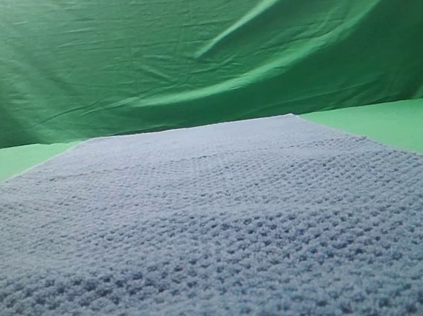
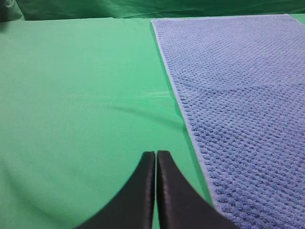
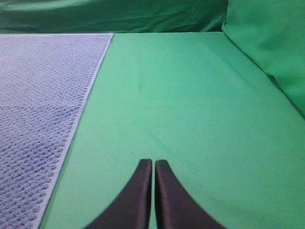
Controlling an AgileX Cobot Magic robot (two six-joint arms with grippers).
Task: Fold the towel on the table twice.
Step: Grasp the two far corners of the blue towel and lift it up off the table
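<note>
**Towel lies flat and unfolded, both grippers closed and empty**

The large rectangular blue-grey towel (image 1: 222, 234) with its bumpy waffle weave and thin pale edge lies spread out in a single layer on the wide flat table (image 1: 394, 122) covered in smooth plain green cloth. In the exterior high view it fills most of the foreground and runs away from the camera to a straight far edge, with strips of bare table showing to its left and right. Behind the table hangs a wrinkled green backdrop drape (image 1: 196, 43).

In the left wrist view the left gripper (image 2: 156, 155), with two dark curved fingers, has its jaws pressed together with only a thin seam between them, and it holds nothing. It is above bare green cloth just beside the towel's (image 2: 238, 105) long pale edge, which runs diagonally to its right. A faint crease crosses the table cloth (image 2: 71, 95) ahead of the fingertips.

In the right wrist view the right gripper (image 3: 153, 163) is likewise fully closed and empty, over bare table (image 3: 190, 95). The towel (image 3: 43, 105) lies to its left, apart from the fingers. A green cloth-covered slope (image 3: 271, 43) rises at the right of that view.
</note>
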